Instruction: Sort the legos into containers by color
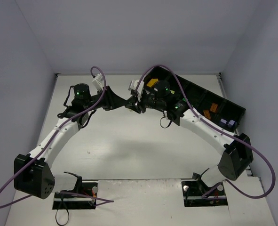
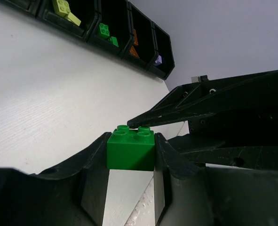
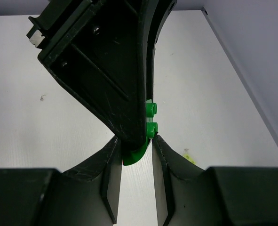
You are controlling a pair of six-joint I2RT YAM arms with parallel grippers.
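- A dark green studded plastic brick (image 2: 129, 154) is held off the white desk (image 2: 44, 94), clamped between the 2 fingers of the left gripper (image 2: 131, 139), which is closed tight on its side faces.
- The brick is held up in mid-air, above the middle of the desk, where both arms meet. This is judged to be a handover, so that it can be passed across to the arm nearer the containers.
- The right gripper (image 3: 134, 141) is drawn narrow around the same brick and the tip of a left finger. 1 of its fingers lies against the studs. Whether a firm hold has been taken cannot be told.
- The row of black plastic containers (image 2: 96, 40) is set along the far right edge of the desk, well apart from the brick. 1 compartment already holds green bricks (image 2: 104, 31), so it is judged to be the destination.
- In the left wrist view, 4 studs are seen on the face turned away from the camera's base, toward the right gripper's finger. In the right wrist view, the studs point to the right.
- The brick is a 2-by-2 block, about as tall as it is wide, so no marked long axis is shown.
- In the top view, the brick is hidden by the grippers.
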